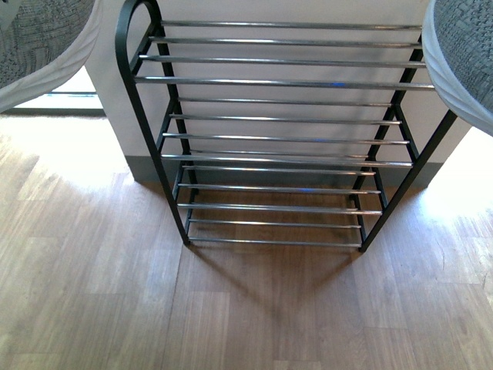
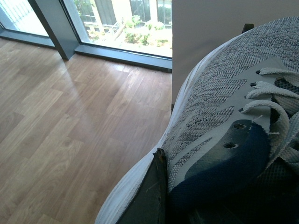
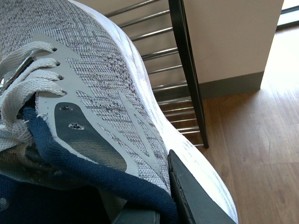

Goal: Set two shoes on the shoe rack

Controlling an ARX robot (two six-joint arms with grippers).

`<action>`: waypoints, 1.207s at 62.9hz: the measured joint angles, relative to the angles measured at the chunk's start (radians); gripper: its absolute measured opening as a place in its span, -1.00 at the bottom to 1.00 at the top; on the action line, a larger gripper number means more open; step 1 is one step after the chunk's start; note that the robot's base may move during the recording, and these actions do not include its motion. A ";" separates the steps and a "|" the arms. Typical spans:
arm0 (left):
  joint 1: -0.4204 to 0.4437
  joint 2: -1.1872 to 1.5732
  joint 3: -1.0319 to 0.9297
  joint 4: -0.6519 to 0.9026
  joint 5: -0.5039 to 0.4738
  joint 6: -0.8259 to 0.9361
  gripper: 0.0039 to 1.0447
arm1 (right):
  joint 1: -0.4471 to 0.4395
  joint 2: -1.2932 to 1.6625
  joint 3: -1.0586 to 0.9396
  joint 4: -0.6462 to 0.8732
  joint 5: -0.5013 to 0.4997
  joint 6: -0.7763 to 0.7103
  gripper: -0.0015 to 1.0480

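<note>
Two grey knit sneakers with white soles are held up in the air. One sneaker shows at the top left of the front view, the other sneaker at the top right. The left wrist view has its sneaker filling the right half, with one dark finger of my shut left gripper pressed against its side. My right gripper is likewise shut on its sneaker, one finger against the outer side by the navy collar. The shoe rack, black-framed with chrome bars, stands between them, its tiers bare.
A wood floor spreads in front of the rack. A pale wall with a grey skirting stands behind it. A floor-length window lies to the left.
</note>
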 joint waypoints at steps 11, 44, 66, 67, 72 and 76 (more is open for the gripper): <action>0.000 0.000 0.000 0.000 -0.001 0.000 -0.98 | -0.004 0.029 -0.026 0.197 -0.107 -0.074 -0.97; 0.000 0.000 0.000 0.000 0.001 0.000 -0.98 | 0.433 0.410 0.519 -0.055 0.353 0.110 -0.97; 0.000 0.000 0.000 0.000 0.001 0.000 -0.98 | 0.469 0.816 0.851 -0.178 0.665 0.226 -0.97; 0.000 0.000 0.000 0.000 0.001 0.000 -0.98 | 0.464 0.834 0.864 -0.178 0.678 0.227 -0.97; 0.000 0.000 0.000 0.000 0.000 0.000 -0.98 | 0.441 0.893 0.923 -0.203 0.712 0.235 -0.97; 0.000 0.000 0.000 0.000 0.001 0.000 -0.98 | 0.423 0.932 0.963 -0.220 0.727 0.237 -0.97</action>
